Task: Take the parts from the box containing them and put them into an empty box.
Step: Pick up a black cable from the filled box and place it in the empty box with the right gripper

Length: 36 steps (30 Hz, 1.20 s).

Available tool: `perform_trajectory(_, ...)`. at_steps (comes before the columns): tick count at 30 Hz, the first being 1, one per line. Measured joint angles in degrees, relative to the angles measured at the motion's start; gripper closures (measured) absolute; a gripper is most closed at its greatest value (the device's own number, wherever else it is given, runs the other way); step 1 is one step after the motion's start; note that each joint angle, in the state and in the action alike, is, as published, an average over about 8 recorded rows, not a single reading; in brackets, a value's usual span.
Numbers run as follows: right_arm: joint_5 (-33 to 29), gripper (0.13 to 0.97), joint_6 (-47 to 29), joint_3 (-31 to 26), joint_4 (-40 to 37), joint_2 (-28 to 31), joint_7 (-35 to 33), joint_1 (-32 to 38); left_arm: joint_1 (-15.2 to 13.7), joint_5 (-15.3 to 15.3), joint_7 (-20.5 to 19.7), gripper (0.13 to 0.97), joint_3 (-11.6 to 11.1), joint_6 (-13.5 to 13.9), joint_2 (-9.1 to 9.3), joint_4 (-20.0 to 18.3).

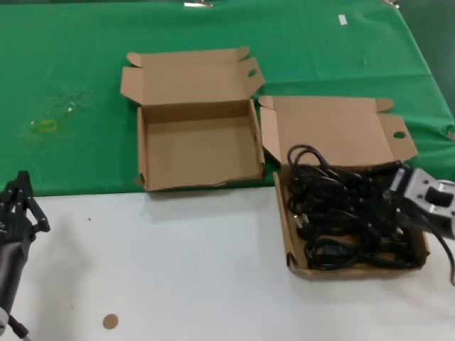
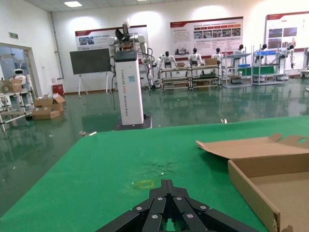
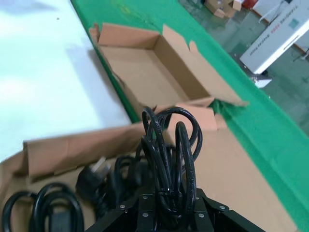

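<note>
My right gripper point(image 3: 166, 205) grips a coiled cable point(image 3: 169, 145) over the full box point(image 1: 298, 264), near right. Tangled neighbours may drag along or snag its wall. The empty box point(image 1: 146, 153) sits farther left; left gripper point(image 1: 18, 206) idles.

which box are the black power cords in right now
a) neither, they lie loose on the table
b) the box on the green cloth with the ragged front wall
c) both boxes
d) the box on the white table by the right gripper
d: the black power cords fill the box on the white table, where the right gripper is shut on a bundle; the ragged-front box holds nothing.
</note>
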Motion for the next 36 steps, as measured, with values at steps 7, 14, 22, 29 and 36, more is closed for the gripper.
perform_trajectory(7, -6.1, 0.854, -3.4, -1.5, 1.1, -4.4, 2.6, 6.5, 0.0, 0.0, 0.0, 0.953, 0.0, 0.0, 0.0, 0.0)
perform_trajectory(14, -12.9, 0.854, -7.2, -4.3, -0.7, -11.6, 4.3, 14.9, 0.0, 0.0, 0.0, 0.953, 0.0, 0.0, 0.0, 0.0)
perform_trajectory(22, -19.1, 0.855, -8.9, -7.1, -6.4, -21.0, 5.0, 22.6, 0.0, 0.0, 0.0, 0.953, 0.0, 0.0, 0.0, 0.0)
perform_trajectory(29, -21.1, 0.855, -7.1, -8.9, -15.9, -28.7, 2.6, 28.1, 0.0, 0.0, 0.0, 0.953, 0.0, 0.0, 0.0, 0.0)
perform_trajectory(36, -20.9, 0.855, -4.2, -9.6, -24.9, -33.6, -0.7, 31.5, 0.0, 0.0, 0.0, 0.953, 0.0, 0.0, 0.0, 0.0)
